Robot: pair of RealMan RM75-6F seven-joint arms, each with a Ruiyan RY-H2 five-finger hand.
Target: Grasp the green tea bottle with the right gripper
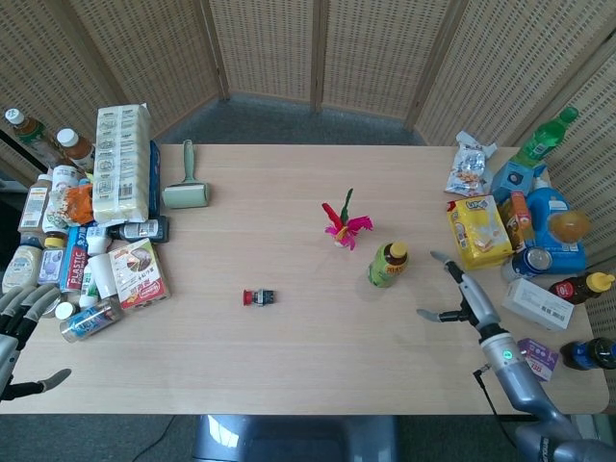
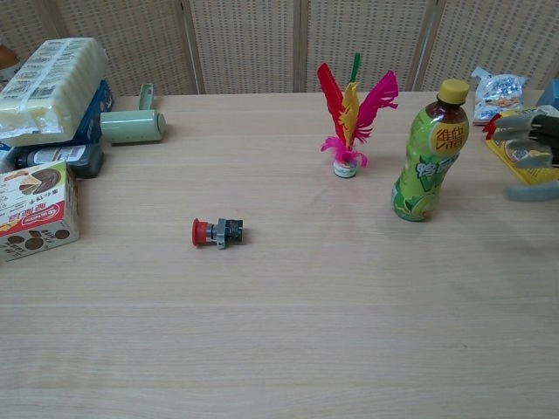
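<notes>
The green tea bottle [image 1: 387, 266] [image 2: 428, 157] stands upright near the table's middle right, with a green label and a yellow cap. My right hand [image 1: 460, 296] [image 2: 534, 157] hovers open to the right of it, fingers apart, a short gap away and not touching it. My left hand [image 1: 19, 322] hangs open off the table's front left corner, holding nothing; the chest view does not show it.
A pink feather shuttlecock [image 1: 342, 226] stands just behind-left of the bottle. A small red button switch [image 1: 258, 297] lies mid-table. Yellow snack bags [image 1: 478, 231], cans and bottles crowd the right edge; boxes and bottles [image 1: 96, 250] crowd the left edge.
</notes>
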